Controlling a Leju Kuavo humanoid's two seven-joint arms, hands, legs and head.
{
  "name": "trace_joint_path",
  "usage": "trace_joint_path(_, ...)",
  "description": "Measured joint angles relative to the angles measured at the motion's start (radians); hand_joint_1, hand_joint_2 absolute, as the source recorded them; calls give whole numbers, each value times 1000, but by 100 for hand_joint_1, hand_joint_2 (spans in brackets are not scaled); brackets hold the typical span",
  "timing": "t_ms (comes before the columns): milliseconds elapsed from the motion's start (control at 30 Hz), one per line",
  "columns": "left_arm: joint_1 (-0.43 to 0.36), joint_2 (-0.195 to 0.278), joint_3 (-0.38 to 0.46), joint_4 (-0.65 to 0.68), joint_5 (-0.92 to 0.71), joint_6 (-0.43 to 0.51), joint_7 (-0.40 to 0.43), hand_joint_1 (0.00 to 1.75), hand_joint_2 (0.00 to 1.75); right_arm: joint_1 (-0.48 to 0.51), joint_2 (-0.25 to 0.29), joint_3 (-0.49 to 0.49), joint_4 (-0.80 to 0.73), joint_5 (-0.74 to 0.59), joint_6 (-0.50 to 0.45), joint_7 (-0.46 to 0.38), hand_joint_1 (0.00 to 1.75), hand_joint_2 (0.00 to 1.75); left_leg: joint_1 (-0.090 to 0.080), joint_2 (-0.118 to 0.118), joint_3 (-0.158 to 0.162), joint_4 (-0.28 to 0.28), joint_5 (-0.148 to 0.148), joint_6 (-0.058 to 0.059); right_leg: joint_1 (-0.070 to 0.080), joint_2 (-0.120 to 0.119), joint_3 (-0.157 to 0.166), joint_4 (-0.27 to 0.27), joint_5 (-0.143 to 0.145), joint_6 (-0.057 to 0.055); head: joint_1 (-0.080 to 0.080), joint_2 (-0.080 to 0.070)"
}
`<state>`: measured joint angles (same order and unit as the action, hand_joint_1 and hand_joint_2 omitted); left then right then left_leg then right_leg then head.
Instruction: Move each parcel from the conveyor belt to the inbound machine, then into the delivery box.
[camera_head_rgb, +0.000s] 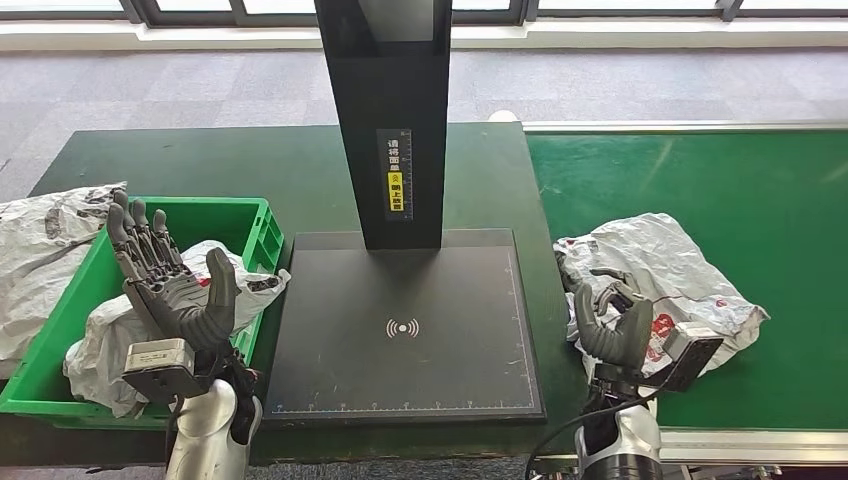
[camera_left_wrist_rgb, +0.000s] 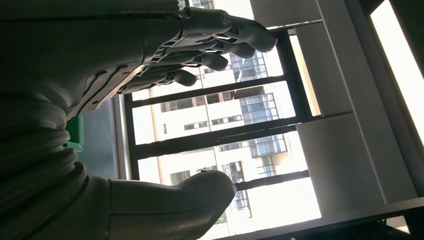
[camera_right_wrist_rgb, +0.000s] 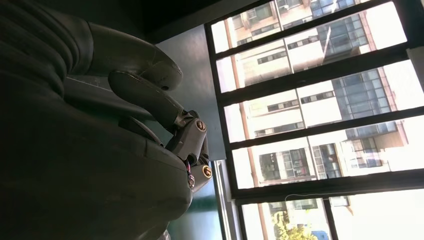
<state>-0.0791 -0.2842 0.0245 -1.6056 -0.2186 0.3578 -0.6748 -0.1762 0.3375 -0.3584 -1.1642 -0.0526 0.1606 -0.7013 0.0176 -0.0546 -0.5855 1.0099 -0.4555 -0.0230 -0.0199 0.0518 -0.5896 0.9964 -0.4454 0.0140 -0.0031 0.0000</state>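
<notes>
- On the green conveyor belt (camera_head_rgb: 760, 230), beside the black scanner plate (camera_head_rgb: 400, 330), lies a crumpled white parcel (camera_head_rgb: 665, 265); the right hand (camera_head_rgb: 610, 325) is at its near edge, fingers curled, though whether they actually grip the plastic I cannot tell.
- Over the green box (camera_head_rgb: 255, 225), which already has a parcel (camera_head_rgb: 150, 330) in it, the left hand (camera_head_rgb: 165, 275) is raised, fingers spread, holding nothing.
- Step in hand, I judge: picking up from the belt.
- Next move calls for a firm grasp, then a lift across onto the plate.
</notes>
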Motion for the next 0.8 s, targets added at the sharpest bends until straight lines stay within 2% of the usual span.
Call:
trace_joint_path(33,0,0,0,0,0,0,0,0,175,0,0,0,-3,0,0,0,175,175,0,0,0,0,0,0,0,0,0,0,0,0,0,0)
trace_joint_path(133,0,0,0,0,0,0,0,0,175,1,0,0,-8,8,-1,0,44,175,0,0,0,0,0,0,0,0,0,0,0,0,0,0)
trace_joint_path(167,0,0,0,0,0,0,0,0,175,1,0,0,-9,22,-13,0,0,131,0,0,0,0,0,0,0,0,0,0,0,0,0,0)
trace_joint_path(233,1,0,0,-2,0,4,0,0,175,0,0,0,-9,118,-114,7,0,44,0,0,0,0,0,0,1,0,0,0,0,0,0,0)
trace_joint_path(267,1,0,0,-5,0,9,0,0,175,-2,-1,0,-3,213,-221,22,0,0,0,0,0,0,0,0,1,0,0,0,0,0,0,0)
trace_joint_path(367,3,0,0,-18,0,34,3,0,175,-16,-4,0,54,548,-624,113,0,0,0,0,0,0,0,0,1,0,0,0,0,0,0,0)
trace_joint_path(433,3,0,-2,-25,0,48,8,0,175,-32,-13,0,113,688,-782,183,0,0,0,0,0,0,0,0,1,0,0,0,0,0,0,0)
trace_joint_path(533,4,0,-4,-31,0,57,13,0,175,-52,-30,0,191,773,-841,235,0,0,0,0,0,0,0,0,0,0,0,0,0,0,0,0)
trace_joint_path(800,4,0,-4,-34,-3,57,19,0,175,-76,-50,-2,304,840,-833,283,0,0,0,0,0,0,0,0,1,0,0,0,0,0,0,0)
